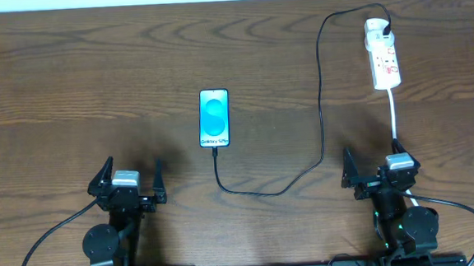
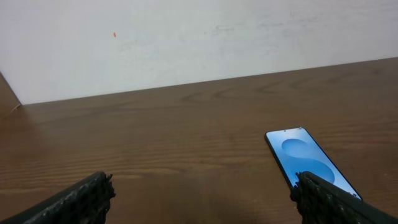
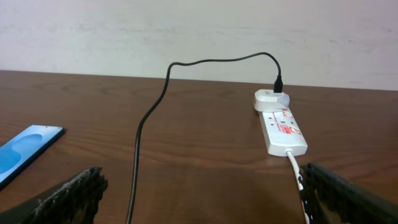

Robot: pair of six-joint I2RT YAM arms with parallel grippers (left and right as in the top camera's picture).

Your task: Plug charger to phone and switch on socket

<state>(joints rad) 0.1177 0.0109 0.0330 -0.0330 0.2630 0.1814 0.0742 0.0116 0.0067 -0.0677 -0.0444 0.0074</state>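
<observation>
Both hands are wide open and hold nothing. From above, the left hand [image 1: 132, 171] sits at the near left of the bench [image 1: 68, 69], and the right hand [image 1: 374, 159] sits at the near right. The phone [image 1: 215, 118] lies flat between them, a bit farther away, with its screen lit blue. The black charger [image 1: 320, 87] starts at the near end of the phone. It loops to the right and runs to the far end of the white socket [image 1: 383, 58] at the far right.

From the left wrist, the phone lies just by the right side of the open hand.

From the right wrist, the charger is plugged into the far end of the socket. A white cord [image 3: 292, 167] leaves its near end.
</observation>
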